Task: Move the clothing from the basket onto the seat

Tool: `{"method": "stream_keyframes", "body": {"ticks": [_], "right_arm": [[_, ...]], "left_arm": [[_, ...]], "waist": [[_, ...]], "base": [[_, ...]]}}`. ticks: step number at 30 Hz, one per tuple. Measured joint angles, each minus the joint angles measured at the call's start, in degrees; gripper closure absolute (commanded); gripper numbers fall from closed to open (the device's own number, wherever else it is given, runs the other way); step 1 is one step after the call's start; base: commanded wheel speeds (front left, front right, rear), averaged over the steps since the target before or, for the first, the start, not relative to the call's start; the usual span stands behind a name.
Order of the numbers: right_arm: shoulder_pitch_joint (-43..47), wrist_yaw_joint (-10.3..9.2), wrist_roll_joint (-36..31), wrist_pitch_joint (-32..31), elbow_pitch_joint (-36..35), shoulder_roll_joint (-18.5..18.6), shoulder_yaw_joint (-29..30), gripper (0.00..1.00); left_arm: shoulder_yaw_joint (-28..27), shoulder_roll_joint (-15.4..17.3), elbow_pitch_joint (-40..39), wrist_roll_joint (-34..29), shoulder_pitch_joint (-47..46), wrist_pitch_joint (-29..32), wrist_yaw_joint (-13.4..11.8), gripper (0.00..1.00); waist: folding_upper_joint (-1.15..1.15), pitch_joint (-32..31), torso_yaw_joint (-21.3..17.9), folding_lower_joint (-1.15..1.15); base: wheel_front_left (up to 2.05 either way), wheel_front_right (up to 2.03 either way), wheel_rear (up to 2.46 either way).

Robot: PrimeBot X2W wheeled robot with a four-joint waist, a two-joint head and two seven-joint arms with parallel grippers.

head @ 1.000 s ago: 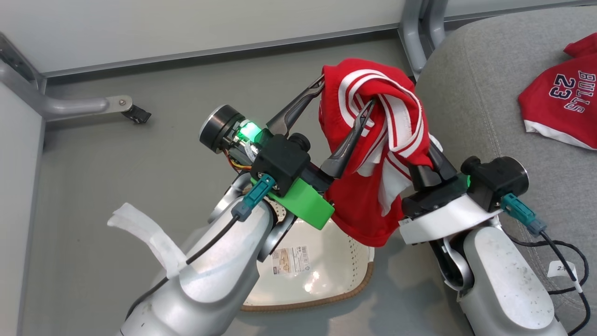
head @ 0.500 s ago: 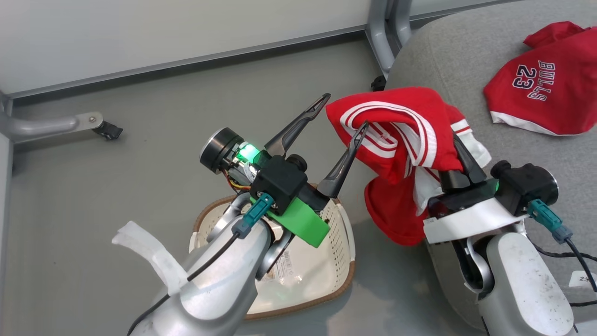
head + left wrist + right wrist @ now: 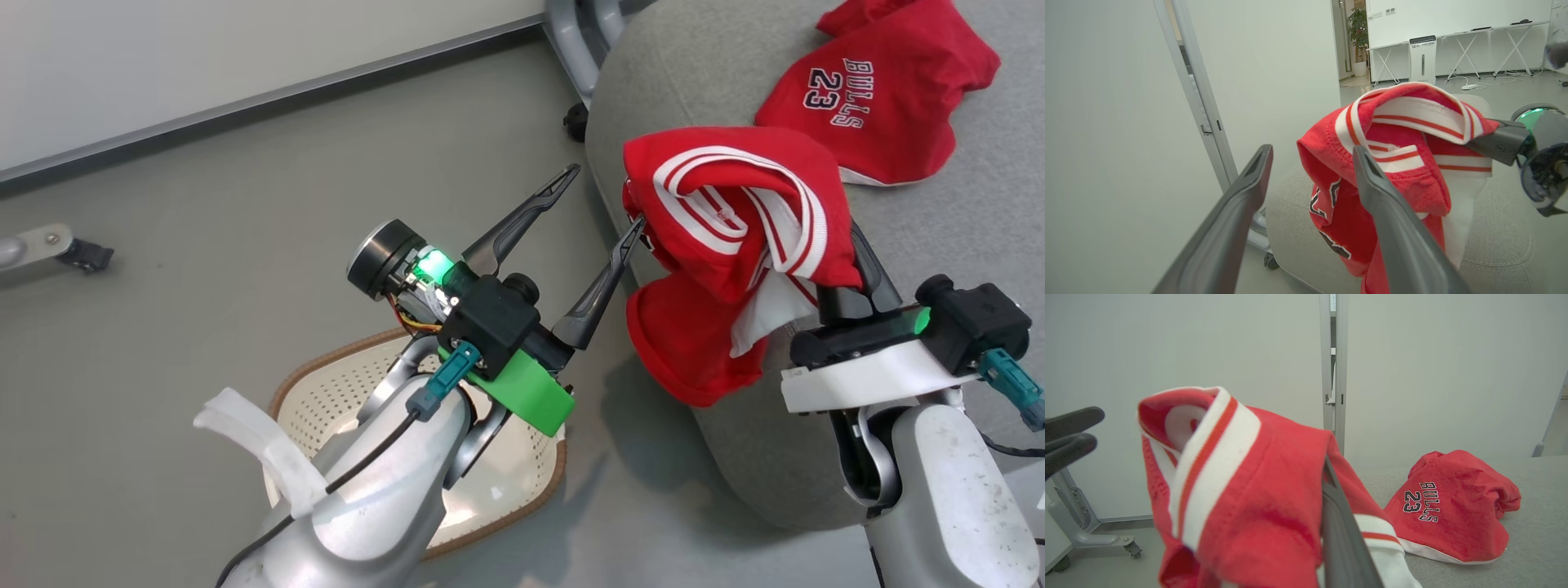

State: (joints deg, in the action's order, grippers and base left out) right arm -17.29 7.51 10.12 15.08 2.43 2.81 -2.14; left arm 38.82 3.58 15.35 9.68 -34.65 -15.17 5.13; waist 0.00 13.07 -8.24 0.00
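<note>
The red jersey (image 3: 735,245) with white striped trim hangs bunched over the seat's (image 3: 963,212) left edge, my right gripper (image 3: 841,237) shut on it with its fingertips buried in the cloth. One dark finger (image 3: 1339,531) shows under the jersey (image 3: 1249,498) in the right wrist view. My left gripper (image 3: 600,200) stands open just left of the jersey, holding nothing; only its right finger overlaps the jersey (image 3: 1404,163) in the left wrist view. The "BULLS" T-shirt (image 3: 882,106) lies crumpled on the grey seat. The cream basket (image 3: 326,384) sits on the floor, partly behind my left arm.
A grey metal frame leg (image 3: 571,33) stands at the seat's far-left corner, with a small caster (image 3: 575,122) by it. Another caster foot (image 3: 73,253) is on the floor at left. A white wall runs along the back.
The head camera has swung right. My right gripper has carried the jersey off the left gripper's fingers and rightward to over the seat's edge. The left gripper stays open.
</note>
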Motion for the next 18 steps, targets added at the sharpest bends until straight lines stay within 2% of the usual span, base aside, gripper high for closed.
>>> {"method": "stream_keyframes", "body": {"ticks": [9, 18], "right_arm": [[1.7, 0.00, 0.1, 0.0, -1.3, 0.0, 3.9, 1.00], [2.6, 0.00, 0.1, 0.0, -1.9, 0.0, 7.3, 1.00]], "left_arm": [[0.3, 0.3, 0.1, -0.5, 0.0, 0.0, 0.5, 0.00], [0.2, 0.5, 0.3, -1.0, 0.0, 0.0, 0.8, 0.00]], "waist": [[0.00, 1.8, -5.5, 0.00], [0.00, 3.7, -8.3, 0.00]], "base": [[0.00, 0.00, 0.00], [0.00, 0.00, 0.00]]}}
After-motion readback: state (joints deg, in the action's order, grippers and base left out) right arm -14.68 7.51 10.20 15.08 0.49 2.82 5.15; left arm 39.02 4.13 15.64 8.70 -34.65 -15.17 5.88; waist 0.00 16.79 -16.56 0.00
